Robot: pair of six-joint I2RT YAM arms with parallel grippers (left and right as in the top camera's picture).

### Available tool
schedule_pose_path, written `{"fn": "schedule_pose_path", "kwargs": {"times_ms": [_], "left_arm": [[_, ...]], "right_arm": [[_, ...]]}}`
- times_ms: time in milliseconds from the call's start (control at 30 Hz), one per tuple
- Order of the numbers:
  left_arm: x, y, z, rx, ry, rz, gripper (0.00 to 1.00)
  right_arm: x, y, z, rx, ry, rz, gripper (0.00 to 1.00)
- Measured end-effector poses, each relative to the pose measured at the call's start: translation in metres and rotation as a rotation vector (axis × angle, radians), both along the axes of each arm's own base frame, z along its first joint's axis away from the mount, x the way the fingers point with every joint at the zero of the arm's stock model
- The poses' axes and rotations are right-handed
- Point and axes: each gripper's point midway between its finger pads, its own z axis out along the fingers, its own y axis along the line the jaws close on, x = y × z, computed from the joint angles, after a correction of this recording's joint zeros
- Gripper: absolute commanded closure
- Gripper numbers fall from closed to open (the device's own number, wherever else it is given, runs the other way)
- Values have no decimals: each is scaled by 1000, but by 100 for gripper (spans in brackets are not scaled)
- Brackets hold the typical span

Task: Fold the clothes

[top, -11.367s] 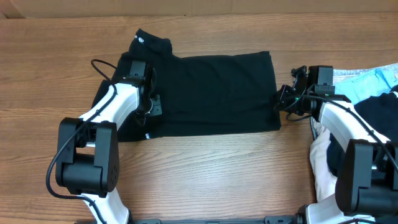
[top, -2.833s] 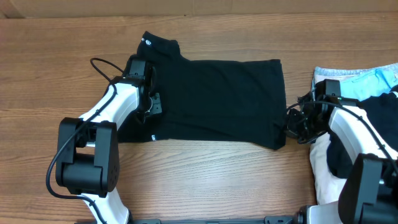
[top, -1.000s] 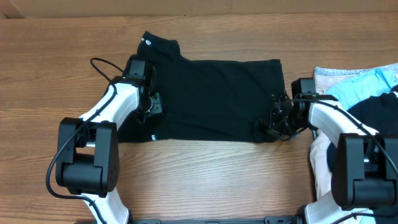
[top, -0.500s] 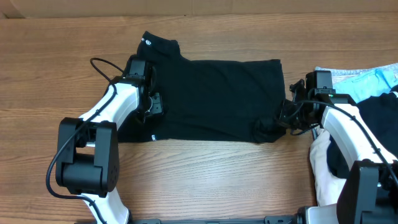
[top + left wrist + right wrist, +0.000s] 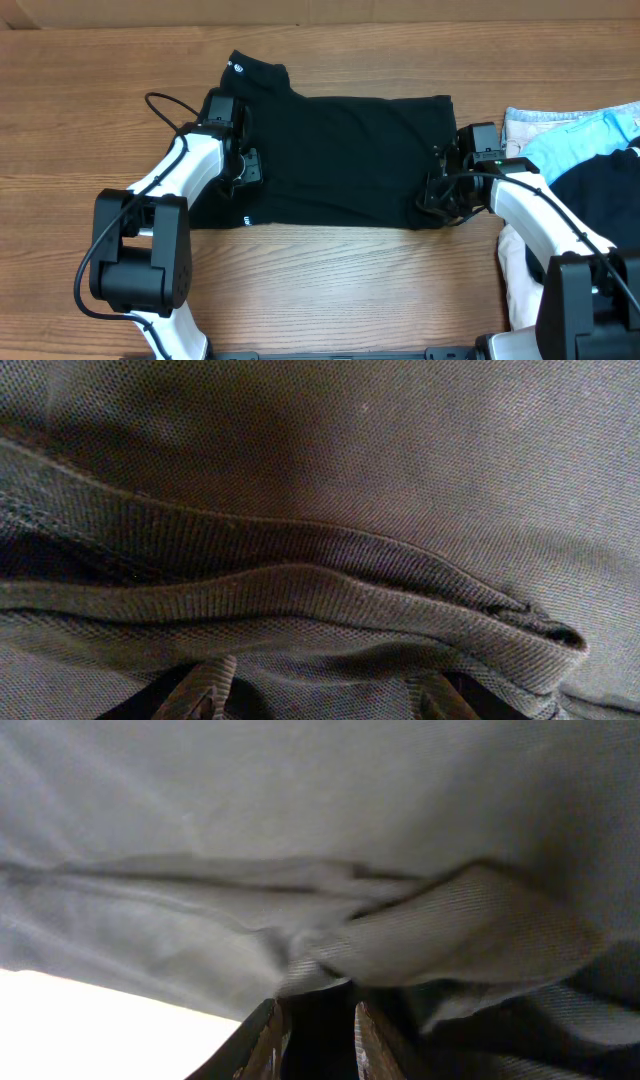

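T-shirt (image 5: 350,150): black, lying flat mid-desk between your two arms, well apart from the light-blue garment (image 5: 600,128) and the other dark bundle (image 5: 600,180) at the right edge.

What changed:
- The near right corner (image 5: 425,212) stuck out square a few seconds back. It's now tucked in over the body, so the right edge is shorter on the near side.
- Right end effector (image 5: 438,198) was clamped tight a second ago and is now just parting. In the right wrist view its fingertips (image 5: 262,1038) stand a narrow gap apart. A lump of cloth sits just beyond them and nothing is visibly between them.
- Left end effector (image 5: 240,165) hasn't moved. It's still down on the left end of the shirt. In the left wrist view its fingertips (image 5: 205,695) stand part open at the frame's bottom edge, a hem ridge runs across just past them, and I see no wad clamped.

My read: you're letting go after tidying the right corner while the left arm pins the cloth. That's edge prep, not a fold, and the main fold is still to do. The tucked corner looks lumpy and could spoil a clean edge.

Orientation:
- The long axis runs left to right, roughly parallel to the near edge of the desk (image 5: 90,110).
- A lobe with the white label (image 5: 238,68) sticks out at the far left.
- A tiny white tag (image 5: 246,221) sits at the near left.
- The straight edge is on the right.
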Motion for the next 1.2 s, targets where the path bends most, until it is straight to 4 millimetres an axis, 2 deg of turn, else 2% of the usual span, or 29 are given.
{"fn": "schedule_pose_path", "kwargs": {"times_ms": [300,367,400,600,800,1067,1200], "left_arm": [[-1,0,0,1,3,0,41],[-1,0,0,1,5,0,40],[-1,0,0,1,6,0,40],[-2,0,0,2,8,0,39],[-2,0,0,1,7,0,39],[-2,0,0,1,7,0,39],[-2,0,0,1,7,0,39]], "right_arm": [[-2,-5,-3,-25,17,-26,74],[-5,-6,-6,-34,24,-22,84],[-7,-7,-7,-39,31,-22,85],[-9,-1,0,52,16,35,78],[-11,-3,13,69,-9,37,78],[-10,-22,2,-32,13,-57,79],[-9,-14,-5,12,-12,-38,66]]}}
